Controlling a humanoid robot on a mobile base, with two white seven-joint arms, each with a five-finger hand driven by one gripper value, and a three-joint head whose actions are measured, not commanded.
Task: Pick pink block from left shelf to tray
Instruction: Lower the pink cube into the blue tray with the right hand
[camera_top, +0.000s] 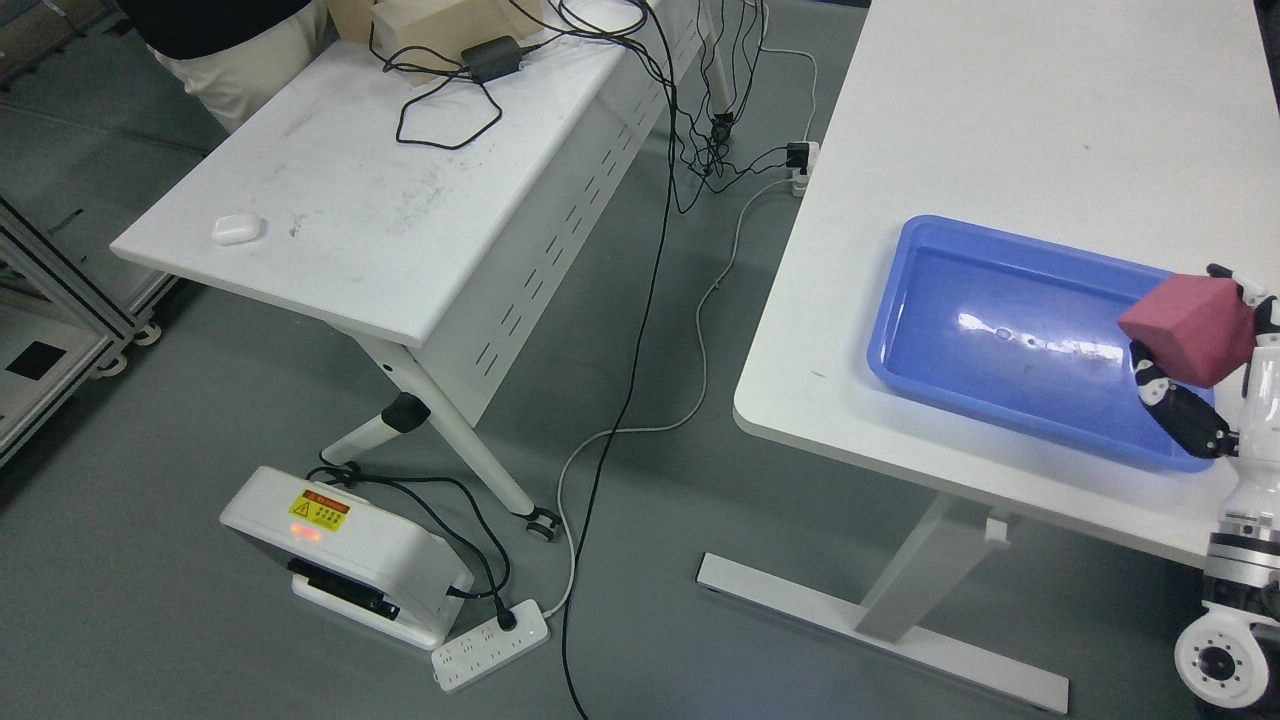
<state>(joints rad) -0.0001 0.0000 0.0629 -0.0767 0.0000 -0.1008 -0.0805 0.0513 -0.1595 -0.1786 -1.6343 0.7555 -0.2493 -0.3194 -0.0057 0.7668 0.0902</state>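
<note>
The pink block (1190, 328) is grasped by the fingers of the right hand (1200, 370) above the right end of the blue tray (900, 330), so it is best lowered close to the tray floor before the fingers are opened.

My fingers (1180, 410) are glossy black plastic on a matt, foam-like pink block (1190, 328); the blue plastic tray (930, 330) gleams on a smooth white tabletop (1000, 130).
</note>
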